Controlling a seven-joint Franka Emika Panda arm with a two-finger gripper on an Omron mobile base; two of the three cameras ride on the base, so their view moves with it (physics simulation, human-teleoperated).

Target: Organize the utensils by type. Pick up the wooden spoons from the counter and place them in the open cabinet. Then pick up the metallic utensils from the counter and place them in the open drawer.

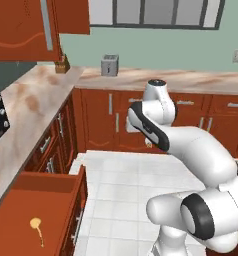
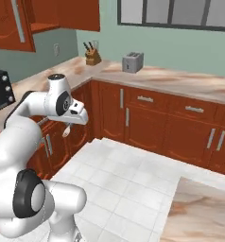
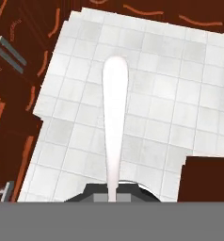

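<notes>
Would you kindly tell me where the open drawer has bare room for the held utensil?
The drawer is bare across its far half, beyond the small gold-coloured spoon, and alongside its front panel. Only the spoon's own spot is taken.

the utensil [image 3: 115, 117] has its lower end hidden at the bottom of the hand view, so the finger contact cannot be seen. in the right base view it [image 2: 66, 131] is too small to identify. the drawer [image 1: 36, 210] is cut off at lower left.
</notes>
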